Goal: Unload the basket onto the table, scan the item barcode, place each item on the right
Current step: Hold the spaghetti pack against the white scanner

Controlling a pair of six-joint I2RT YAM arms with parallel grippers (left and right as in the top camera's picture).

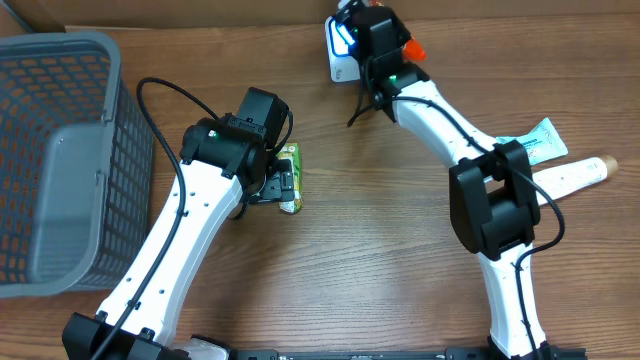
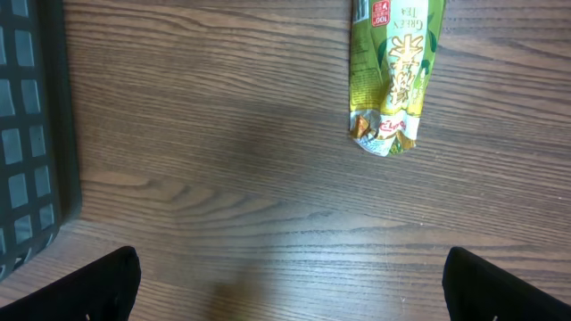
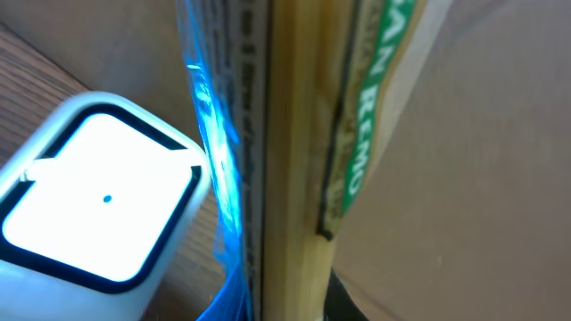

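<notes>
Found right claw (image 1: 362,45) pinched shut on thin pale-yellow flat packet with green lettering (image 3: 294,160), edge-on just beside white rounded scanner with glowing window (image 3: 98,201). Noted left claw (image 2: 290,290) spread wide above wooden bench (image 2: 223,178). Judged misread likely with barcode face angled off window

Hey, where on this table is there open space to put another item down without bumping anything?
Best is the bare table between the green tea packet and the right arm. Also free: the back strip between the basket and the scanner. Crowded: around the scanner, where the right gripper holds a packaged item, and the right edge by the blue-white sachet.
</notes>
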